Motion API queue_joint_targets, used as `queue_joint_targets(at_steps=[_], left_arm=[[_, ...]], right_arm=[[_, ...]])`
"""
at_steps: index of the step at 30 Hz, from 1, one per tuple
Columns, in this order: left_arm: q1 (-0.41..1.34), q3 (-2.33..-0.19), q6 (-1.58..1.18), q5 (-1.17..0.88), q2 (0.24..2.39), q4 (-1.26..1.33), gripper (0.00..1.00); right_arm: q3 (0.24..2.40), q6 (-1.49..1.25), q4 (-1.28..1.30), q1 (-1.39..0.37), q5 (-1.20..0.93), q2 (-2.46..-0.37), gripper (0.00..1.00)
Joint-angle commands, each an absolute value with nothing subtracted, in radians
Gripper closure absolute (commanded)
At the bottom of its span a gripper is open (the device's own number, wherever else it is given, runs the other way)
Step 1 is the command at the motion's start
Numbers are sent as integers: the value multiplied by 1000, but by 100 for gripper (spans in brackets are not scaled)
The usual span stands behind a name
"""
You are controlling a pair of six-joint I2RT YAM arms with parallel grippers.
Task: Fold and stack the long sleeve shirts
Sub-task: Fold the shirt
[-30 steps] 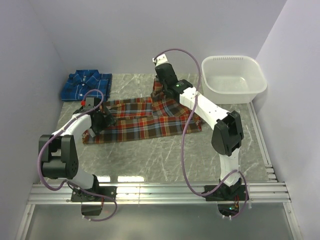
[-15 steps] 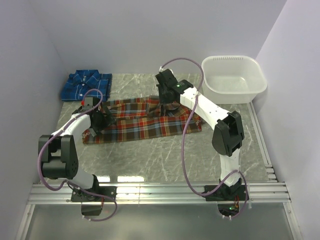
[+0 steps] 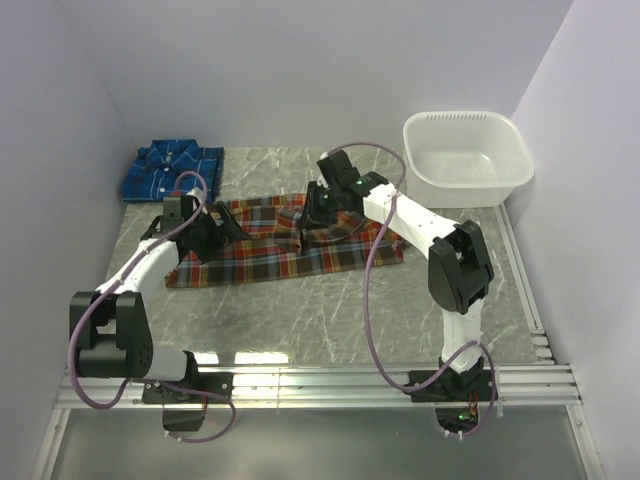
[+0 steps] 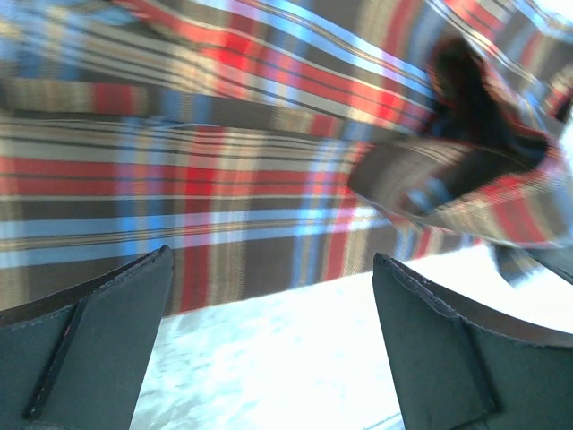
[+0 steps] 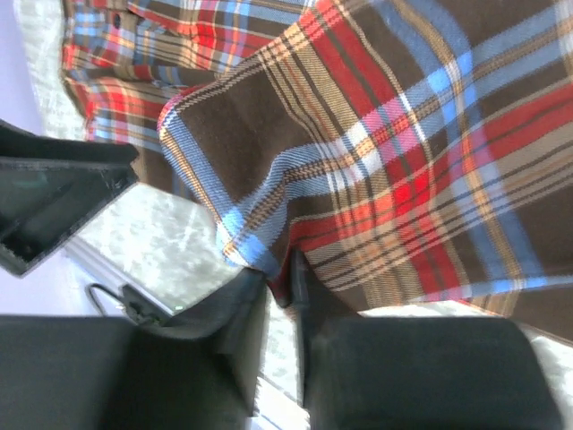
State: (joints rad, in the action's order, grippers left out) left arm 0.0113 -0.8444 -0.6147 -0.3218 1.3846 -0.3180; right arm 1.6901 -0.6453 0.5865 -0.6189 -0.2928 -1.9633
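Note:
The red-orange plaid shirt (image 3: 262,250) lies spread on the table's middle, with a fold of it laid over near its centre. My right gripper (image 3: 306,232) is well above the table at that fold. In the right wrist view its jaws (image 5: 283,285) stand a narrow slit apart, and the fold's edge (image 5: 260,255) still sits between the tips. My left gripper (image 3: 218,236) hovers wide open over the shirt's left part, and between its fingers (image 4: 269,300) only the shirt's hem (image 4: 224,188) and table show. The blue plaid shirt (image 3: 172,170) lies folded at the back left.
A white plastic tub (image 3: 466,156) stands at the back right, close to the right arm's elbow. Walls close the table at the back and both sides. A metal rail (image 3: 320,385) runs along the near edge by the arm bases.
My right gripper came down and leftward, carrying the shirt's raised part over onto the body, and its jaws have parted slightly. The left arm shifted a little up and right, still open.

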Motion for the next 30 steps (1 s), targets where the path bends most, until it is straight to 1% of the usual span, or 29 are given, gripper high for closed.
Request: queue_joint_targets(at_steps=[1,2,5,6,12,19,24,30], left_arm=[[47,-838,-600,-426,1350,-229,1],[73,-841,-603,-426,1350,-222,1],[135,-839,-633,-394,1350,-180,1],[149,-835,-659,-385,1351,-163,1],[261,-856,-724,-292,1448,-38,1],[391,-977,-681,-278,1627,40,2],[420,-986,-683,-313,1664,78,6],[423,-1124,-683,-284,1727,3,8]], right_arm=[[1612,-684,500,-583,-287,-1864,68],[1594,-678,492,-575,-264,-1855,59],[1549,-635,474,-557,-244,-1818,49],[1536,-624,468,-551,-245,-1809,48],[1471,-537,459,-519,-204,-1712,46],[1390,-512,433,-482,-230,-1672,46],[1355,-480,425,-466,-232,-1631,46],[1235,-425,376,-460,-183,-1514,47]])
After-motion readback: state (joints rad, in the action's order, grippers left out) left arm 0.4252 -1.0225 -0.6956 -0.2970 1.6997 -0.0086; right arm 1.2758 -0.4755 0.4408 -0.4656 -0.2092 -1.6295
